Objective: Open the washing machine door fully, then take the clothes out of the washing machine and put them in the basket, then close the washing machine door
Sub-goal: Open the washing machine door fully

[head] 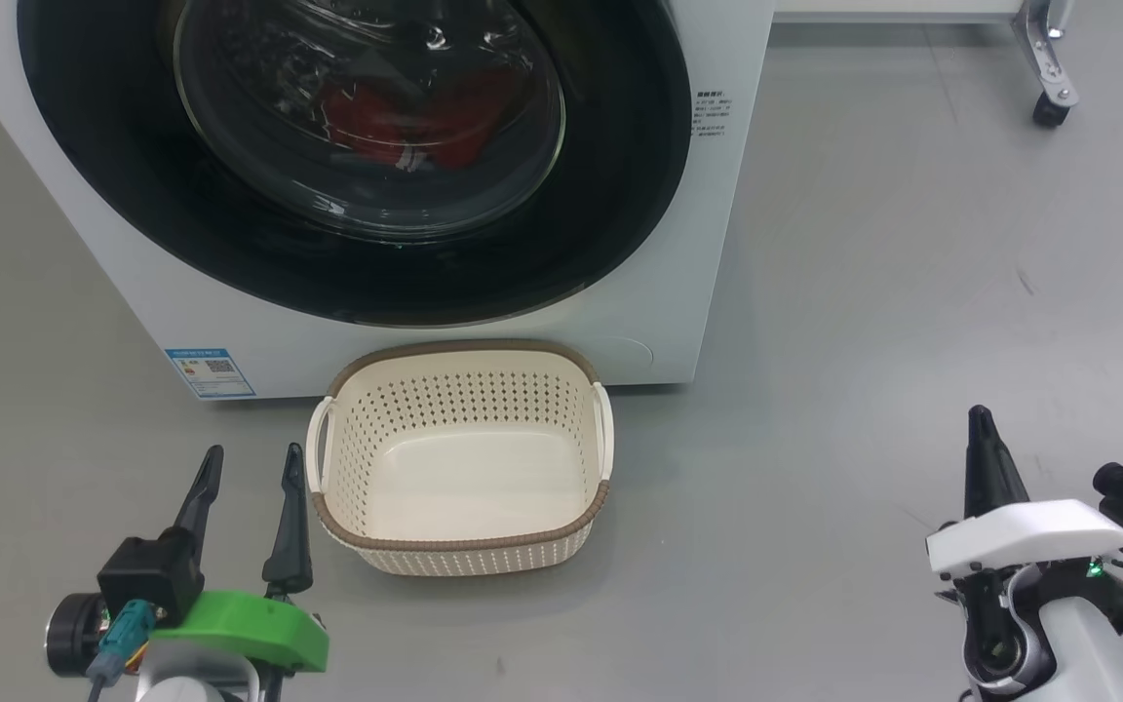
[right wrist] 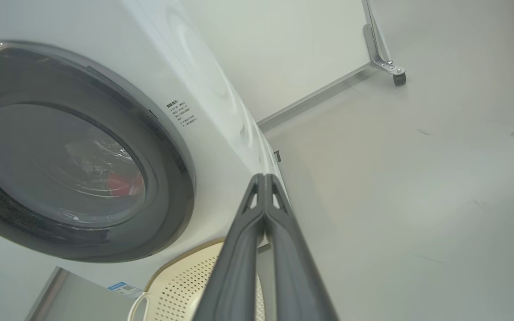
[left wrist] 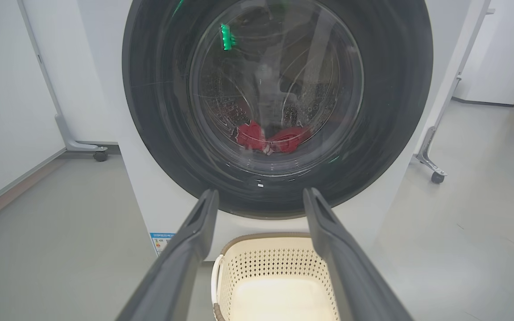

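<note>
Head view, looking down: the washing machine (head: pixel 708 244) stood at twelve o'clock, its round black washing machine door (head: pixel 367 263) shut flat against the white front. The red clothes (head: pixel 406 122) lay low in the drum, seen through the glass. The cream basket (head: pixel 464 348) sat empty on the floor (head: pixel 864 341), just beside the machine's foot, below the door. My left claw (head: pixel 254 450) hovered at seven o'clock with its fingers spread wide, holding nothing and close to the basket's left handle. My right claw (head: pixel 981 419) waited at four o'clock, fingers pressed together on nothing, well apart from the machine. The step in hand, I judged, was opening the door. To do it well, I would bring the closed right claw to the door's three o'clock edge, near the printed label, where a small notch seemed to show, though I could not tell whether it was a handle. I would hook behind the rim, then pull in a slow arc instead of straight back, keeping above the basket.
</note>
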